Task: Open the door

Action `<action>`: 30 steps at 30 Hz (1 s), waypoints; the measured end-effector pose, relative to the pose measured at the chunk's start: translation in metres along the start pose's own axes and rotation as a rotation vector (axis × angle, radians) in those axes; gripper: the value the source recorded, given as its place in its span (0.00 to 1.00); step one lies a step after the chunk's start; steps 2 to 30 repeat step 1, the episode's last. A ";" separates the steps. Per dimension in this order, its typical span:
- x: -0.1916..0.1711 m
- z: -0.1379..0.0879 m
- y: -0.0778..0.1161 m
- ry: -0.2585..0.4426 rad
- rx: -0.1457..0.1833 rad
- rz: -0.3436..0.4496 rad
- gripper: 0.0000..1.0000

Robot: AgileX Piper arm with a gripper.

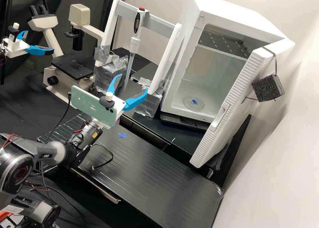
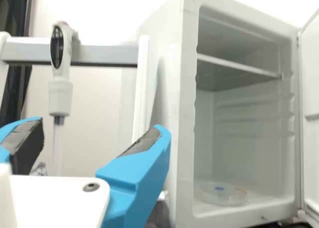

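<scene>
White and ribbed along its edge, the door [image 1: 229,103] stands wide open on the cabinet [image 1: 244,12], swung well out from the opening so that the inside shows. A recessed handle [image 1: 221,116] sits in the door's edge, and a dark block [image 1: 267,87] hangs against its outer face by a cord looped over the top.

The pincer [image 1: 132,83] is released, its two bright blue fingers spread apart. It is held above the black worktop [image 1: 149,181], near the taped feet of a white rack [image 1: 149,17] and well apart from the door. A pale green phone [image 1: 89,105] is mounted just behind it on the arm [image 1: 54,151].

Inside the cabinet, a shelf [image 1: 222,45] crosses the upper part, and a clear round dish [image 1: 199,106] lies on the floor with a small blue patch in it; the wrist view seems to show something faintly orange in the dish too, though it is hard to be sure.

A pipette [image 1: 134,45] hangs upright, slightly tilted, from the rack's grey crossbar, tip down. Beyond the rack from the cabinet stands a cream and black microscope [image 1: 71,66]. A scrap of blue tape [image 1: 122,135] is stuck to the worktop.
</scene>
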 end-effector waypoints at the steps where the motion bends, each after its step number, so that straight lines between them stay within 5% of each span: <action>1: 0.000 0.001 -0.001 -0.003 0.000 -0.003 1.00; 30: 0.000 0.001 -0.001 -0.003 0.000 -0.003 1.00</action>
